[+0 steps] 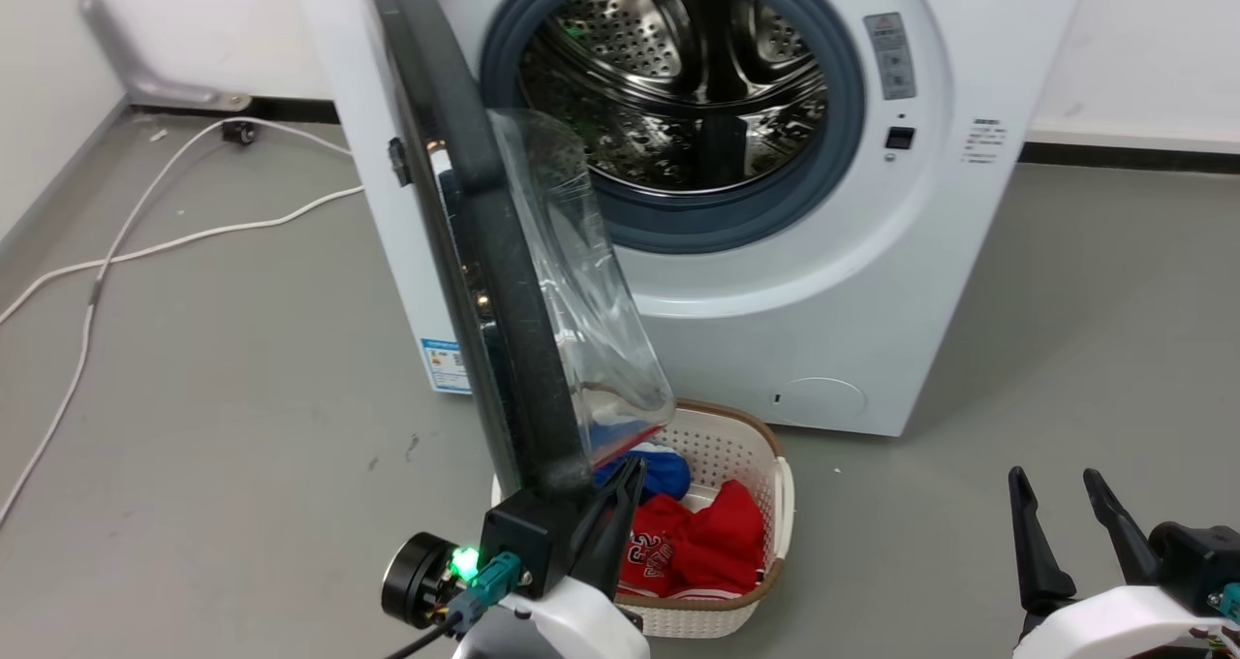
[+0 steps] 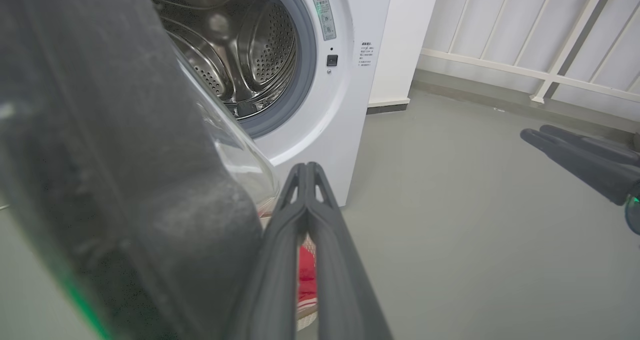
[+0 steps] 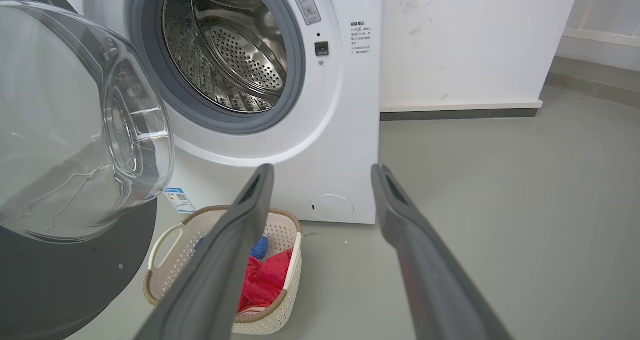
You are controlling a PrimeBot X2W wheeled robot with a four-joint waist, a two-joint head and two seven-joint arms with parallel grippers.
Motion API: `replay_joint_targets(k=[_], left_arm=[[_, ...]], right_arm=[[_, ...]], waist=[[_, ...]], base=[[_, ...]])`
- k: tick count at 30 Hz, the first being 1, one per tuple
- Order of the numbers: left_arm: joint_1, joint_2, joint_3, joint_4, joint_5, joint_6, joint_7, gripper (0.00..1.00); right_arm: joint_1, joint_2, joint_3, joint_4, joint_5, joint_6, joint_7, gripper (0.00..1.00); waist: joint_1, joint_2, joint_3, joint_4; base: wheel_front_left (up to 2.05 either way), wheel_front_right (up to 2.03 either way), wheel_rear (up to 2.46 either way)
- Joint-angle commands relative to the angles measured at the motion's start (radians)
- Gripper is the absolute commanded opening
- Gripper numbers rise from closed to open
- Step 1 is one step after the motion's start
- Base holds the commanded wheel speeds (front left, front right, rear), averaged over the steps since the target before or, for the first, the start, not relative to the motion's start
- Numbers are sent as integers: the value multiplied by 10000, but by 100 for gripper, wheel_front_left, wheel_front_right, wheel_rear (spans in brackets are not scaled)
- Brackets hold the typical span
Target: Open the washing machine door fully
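Note:
The white washing machine stands with its steel drum exposed. Its washing machine door, a black disc with a clear bulging glass bowl, is swung out on the left hinge and appears edge-on in the head view. My left gripper is shut with nothing between its fingers, lying against the inner side of the door's lower rim. My right gripper hangs open at the lower right, well clear of door and machine.
A white laundry basket holding red and blue clothes sits on the floor under the door, right in front of the machine. White cables trail over the grey floor at left. Open floor lies to the right.

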State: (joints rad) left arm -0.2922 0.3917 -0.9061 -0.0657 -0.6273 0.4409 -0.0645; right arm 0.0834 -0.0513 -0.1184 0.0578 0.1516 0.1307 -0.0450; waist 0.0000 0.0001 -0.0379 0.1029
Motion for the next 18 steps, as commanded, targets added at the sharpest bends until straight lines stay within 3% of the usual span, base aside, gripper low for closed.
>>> replay_joint_targets(k=[1,18], left_arm=[[205,179,88,-186,88,184,-31,0],[919,690,524,-946,-132,870,-234,0]], right_arm=[[71,14,12,-45,90,1,-59,100],[-115,11,-175,-186,71,1,-138,100]], waist=[[0,-1,48,263],[0,-1,323,2474]], base=[[0,0,0],[0,0,0]])
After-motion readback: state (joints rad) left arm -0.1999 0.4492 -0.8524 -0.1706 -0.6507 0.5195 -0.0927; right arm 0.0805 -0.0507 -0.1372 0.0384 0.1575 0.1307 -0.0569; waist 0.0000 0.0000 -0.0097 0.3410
